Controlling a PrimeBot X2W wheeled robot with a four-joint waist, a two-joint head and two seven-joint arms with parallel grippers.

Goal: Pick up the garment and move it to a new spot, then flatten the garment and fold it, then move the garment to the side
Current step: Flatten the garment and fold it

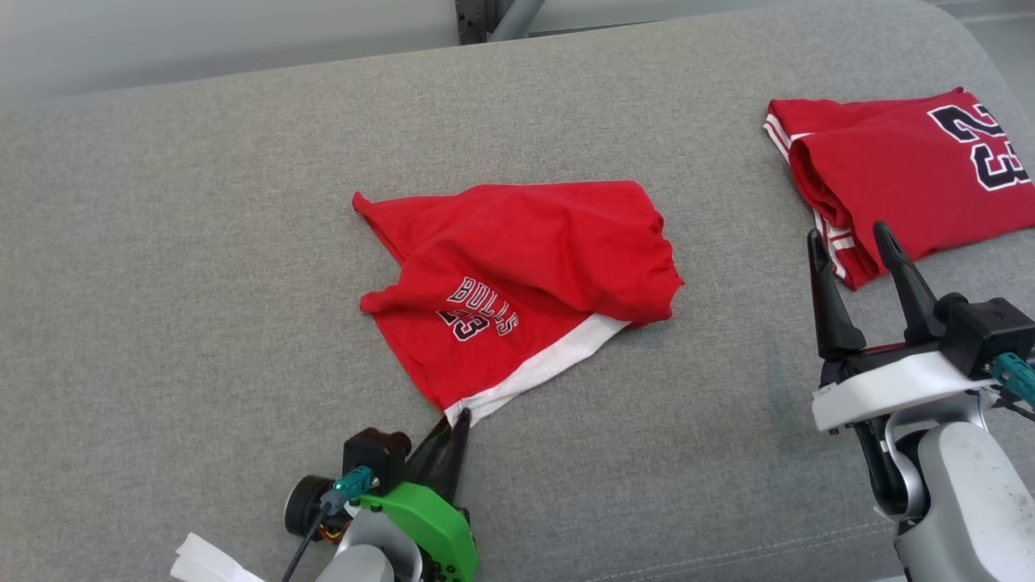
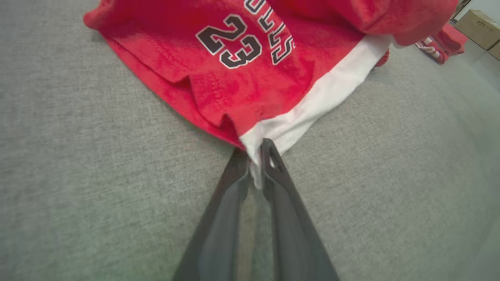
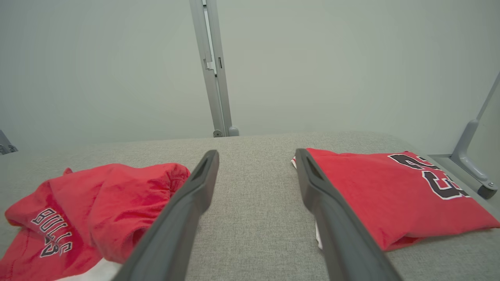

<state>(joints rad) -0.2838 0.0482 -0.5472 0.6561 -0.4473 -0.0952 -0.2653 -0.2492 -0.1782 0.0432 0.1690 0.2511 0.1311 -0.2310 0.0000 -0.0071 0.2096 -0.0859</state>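
The garment is a pair of red shorts with a white hem and "BULLS 23" print, lying crumpled in the middle of the grey padded surface. My left gripper is at the garment's near corner, shut on the white hem. In the left wrist view the white cloth of the garment is pinched between the tips of the left gripper. My right gripper hovers open at the right, nothing between its fingers. In the right wrist view the garment lies to the left of the right gripper.
A folded red jersey with a black "23" lies at the far right, just beyond my right fingertips, and also shows as the jersey. A metal post stands behind the surface. Cardboard boxes sit off to the right.
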